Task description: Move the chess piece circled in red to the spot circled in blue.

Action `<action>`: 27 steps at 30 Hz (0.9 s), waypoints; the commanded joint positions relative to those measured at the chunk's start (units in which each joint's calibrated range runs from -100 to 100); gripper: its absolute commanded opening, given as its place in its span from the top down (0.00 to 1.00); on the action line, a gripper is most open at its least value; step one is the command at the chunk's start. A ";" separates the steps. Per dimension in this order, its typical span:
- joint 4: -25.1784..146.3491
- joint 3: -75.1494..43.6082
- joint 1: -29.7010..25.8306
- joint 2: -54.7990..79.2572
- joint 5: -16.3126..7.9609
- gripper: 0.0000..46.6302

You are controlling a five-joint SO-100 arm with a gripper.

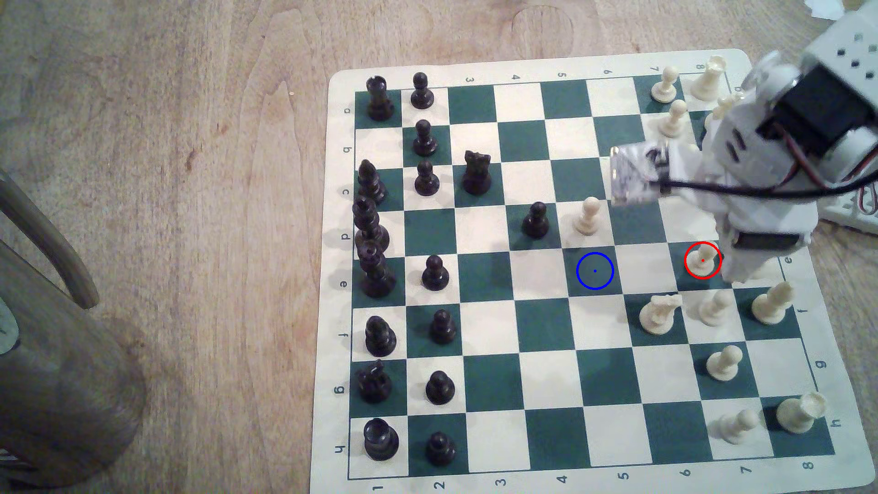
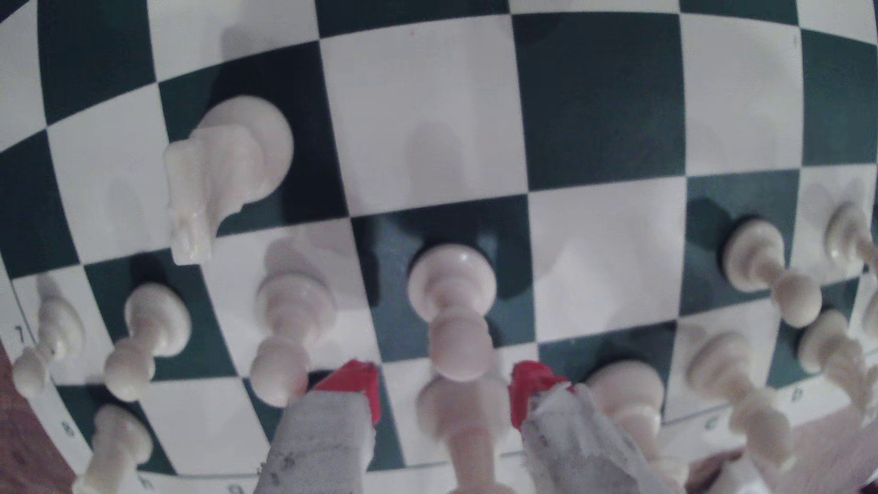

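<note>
Wrist view: fingers (image 2: 444,394) spread wide, red tips either side of the pawn (image 2: 451,304), not touching. Pawn upright, long axis vertical, on a dark square ringed red (image 1: 702,260). Further off on the board (image 1: 541,102), the blue-ringed spot (image 1: 595,270), bare.

Soft even light, faint shadows; wrist view blurred, bowed at edges.

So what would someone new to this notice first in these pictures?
Probably the red ring around a cream pawn near the exterior view's right, with the white robot arm looming over it. Next, the blue-ringed dark green square two squares to its left. In the wrist view, the hand, open with red fingertips, flanks that pawn's head.
</note>
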 commanded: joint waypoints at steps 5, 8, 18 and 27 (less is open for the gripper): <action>-3.28 0.12 0.55 1.06 -0.49 0.66; -4.18 0.76 1.02 1.06 -0.29 0.67; -6.06 0.85 2.89 1.49 0.34 0.74; -5.08 0.76 2.97 1.15 0.68 0.90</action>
